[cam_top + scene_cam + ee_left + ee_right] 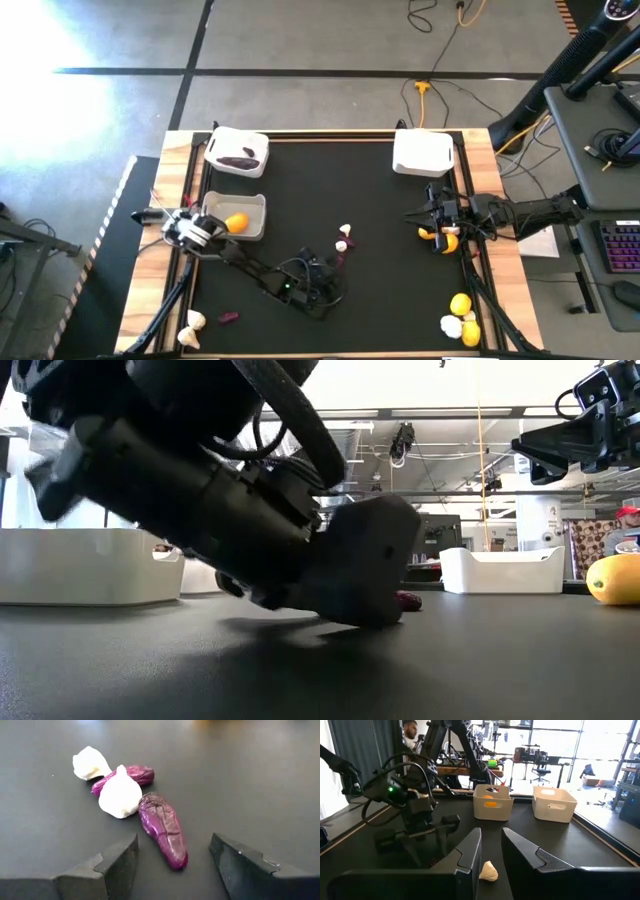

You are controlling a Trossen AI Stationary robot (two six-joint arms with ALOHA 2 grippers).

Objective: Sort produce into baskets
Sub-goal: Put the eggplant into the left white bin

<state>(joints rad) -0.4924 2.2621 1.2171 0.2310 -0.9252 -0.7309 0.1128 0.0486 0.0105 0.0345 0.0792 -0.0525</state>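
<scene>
Your left gripper [172, 865] stands low at mid-table, jaws wide and empty. The purple piece [162, 829] lies just ahead between the fingers, long axis pointing away from you, a garlic bulb [120, 795] touching its far end. Right gripper [437, 218], jaws narrow, waits well apart.

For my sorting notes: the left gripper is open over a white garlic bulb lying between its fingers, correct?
Not quite: the left wrist view shows the left gripper open around a dark purple piece; the white garlic bulb lies just beyond it.
</scene>
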